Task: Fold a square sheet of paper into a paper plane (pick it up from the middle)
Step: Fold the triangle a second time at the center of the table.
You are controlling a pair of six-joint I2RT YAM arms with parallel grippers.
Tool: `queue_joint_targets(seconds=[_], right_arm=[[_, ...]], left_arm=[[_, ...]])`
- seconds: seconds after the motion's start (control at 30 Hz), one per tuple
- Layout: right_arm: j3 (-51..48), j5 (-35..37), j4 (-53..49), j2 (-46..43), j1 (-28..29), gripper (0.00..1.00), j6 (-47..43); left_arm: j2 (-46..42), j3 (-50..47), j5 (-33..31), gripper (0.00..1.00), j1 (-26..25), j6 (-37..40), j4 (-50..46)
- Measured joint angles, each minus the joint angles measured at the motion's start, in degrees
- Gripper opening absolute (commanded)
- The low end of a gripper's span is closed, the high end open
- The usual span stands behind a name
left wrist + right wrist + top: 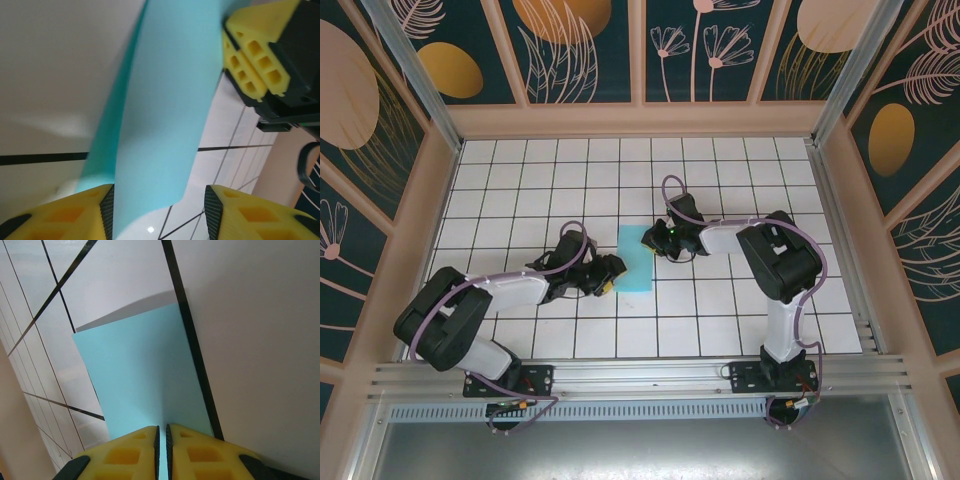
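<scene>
Turquoise folded paper sheet (638, 266) is sitting inside the released left gripper (614, 277), lower left; right gripper (656, 246), upper right, is at it, slightly open.

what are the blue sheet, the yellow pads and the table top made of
Blue paper: thin matte paper, apparently; it curves smoothly and casts a soft shadow.
Yellow tool pads: probably matte moulded or printed plastic, with square hollow cells.
Table top: smooth, slightly glossy white with black grid lines; a glint shows, but tile or printed sheet is unclear.
</scene>
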Motion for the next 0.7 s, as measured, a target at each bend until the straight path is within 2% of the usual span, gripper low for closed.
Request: queue_joint_targets(seconds=[0.3,0.43,0.57,0.7], right_arm=[[-1.53,-2.91,2.10,-1.25,-1.75,0.15,-5.14],[-2.91,-4.76,1.22,-5.75,-2.51,0.14,-8.57],[-5.70,-6.84,0.50,-10.36,-1.97,0.11,-10.47],[-8.17,-7.91,-0.66,-10.99,-0.87,0.07,-10.95]], left_arm=[[1.92,-0.09,1.51,0.46,-0.04,1.31,6.47],[1.95,-0.96,1.46,0.43,-0.11,1.75,6.97],[1.99,-2.36,1.53,0.40,-0.20,1.77,7.58],[2.71,-2.51,1.70,0.37,-0.20,1.77,8.24]])
